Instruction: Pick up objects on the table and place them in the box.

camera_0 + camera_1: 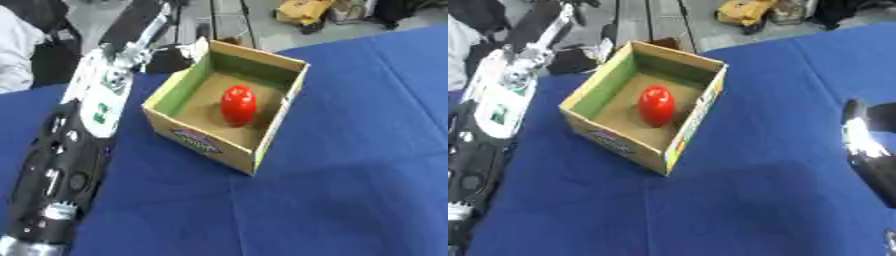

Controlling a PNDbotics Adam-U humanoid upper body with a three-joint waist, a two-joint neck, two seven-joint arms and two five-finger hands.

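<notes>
- The left arm (87,125) runs up the left side; its hand (166,57) is a dark blur behind the box's far left corner, and I cannot tell how its fingers are set.
- Only a dark sliver of the right hand (866,150) shows at the right edge; fingers unreadable.
- The red egg-shaped object (238,104) lies on the floor of the cardboard box (210,145), right of the left hand, the wall between them.
- Its long axis runs near to far.
- The box sits on the blue bench (350,175).

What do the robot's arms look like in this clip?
The left arm has a black forearm with silver fittings, a white panel bearing a small green mark, and exposed metal joints above. The right arm shows only as a glossy black shell with a silver-white streak. Neither hand can be made out.
</notes>
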